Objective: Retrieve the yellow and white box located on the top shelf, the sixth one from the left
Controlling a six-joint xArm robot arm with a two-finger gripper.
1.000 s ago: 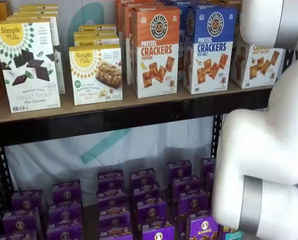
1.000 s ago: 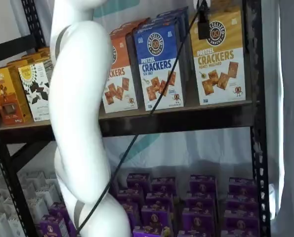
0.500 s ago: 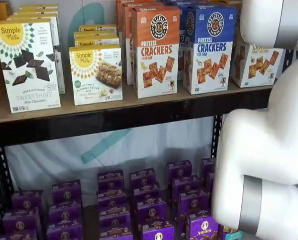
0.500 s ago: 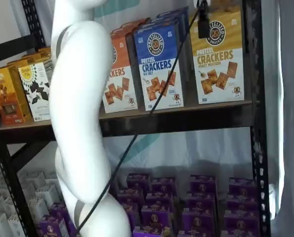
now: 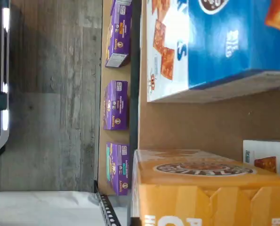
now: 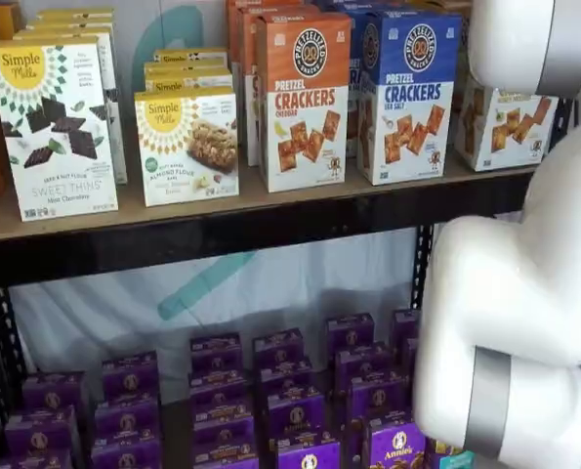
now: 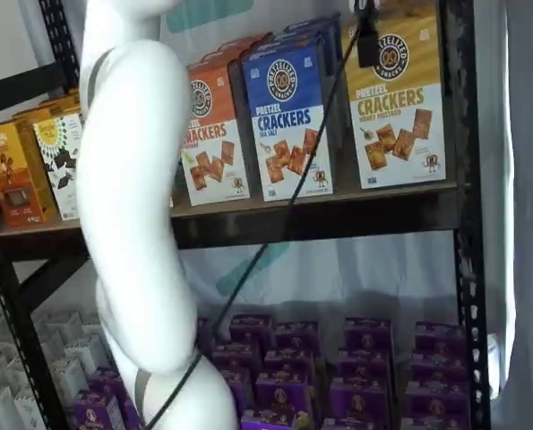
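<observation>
Here, the scene as labelled lines:

Yellow and white box: the yellow and white box (image 7: 399,101) stands upright at the right end of the top shelf (image 7: 338,215), just beside the black upright. Its front reads "Pretzel Crackers Honey Mustard", with a round dark logo above and brown square crackers below. In a shelf view (image 6: 505,125) only its white lower part shows, the rest hidden behind the white arm (image 6: 524,322).

Wrist view: the picture is turned on its side. The same box (image 5: 201,188) fills one corner, its yellow-gold top panel and round logo facing the camera. The blue carton (image 5: 215,47) lies across a strip of bare tan board from it.

Neighbours: the blue carton (image 7: 288,116) stands just beside the yellow and white box, apart from it, and the orange carton (image 7: 210,134) stands on the blue carton's other side. White Simple Mills boxes (image 6: 56,127) stand well apart, farther along the board.

Lower shelf: rows of purple boxes (image 6: 270,401) sit below.

Gripper: a small dark piece (image 7: 367,36) hangs from the top edge in front of the box's upper part, with a black cable (image 7: 275,215) running down from it. Whether this is a finger, and whether the fingers are parted or closed, I cannot tell.
</observation>
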